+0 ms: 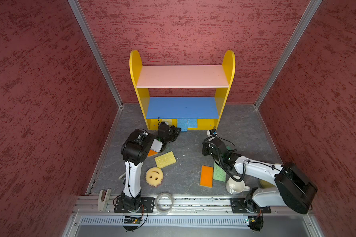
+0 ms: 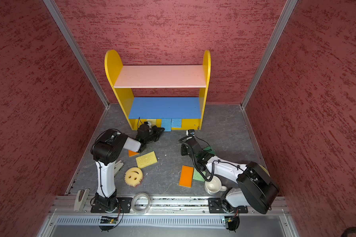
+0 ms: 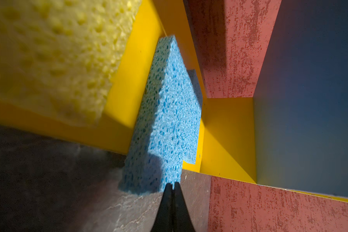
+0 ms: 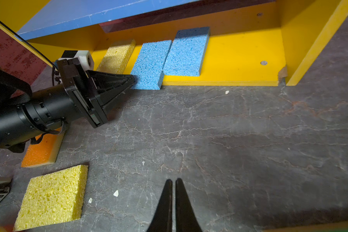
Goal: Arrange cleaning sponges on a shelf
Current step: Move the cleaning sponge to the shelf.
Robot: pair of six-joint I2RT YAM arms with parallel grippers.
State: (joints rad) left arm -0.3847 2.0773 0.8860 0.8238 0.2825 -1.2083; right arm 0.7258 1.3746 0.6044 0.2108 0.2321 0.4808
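Grey tabletop lay bare in front of the shelf, with room left on its yellow base.
My left gripper, jaws pressed together and empty, touched the side of the near blue sponge, whose front end overhung the base's edge. A second blue sponge lay just beside it, and a yellow sponge on its other side. My right gripper, closed and empty, hung over open table.
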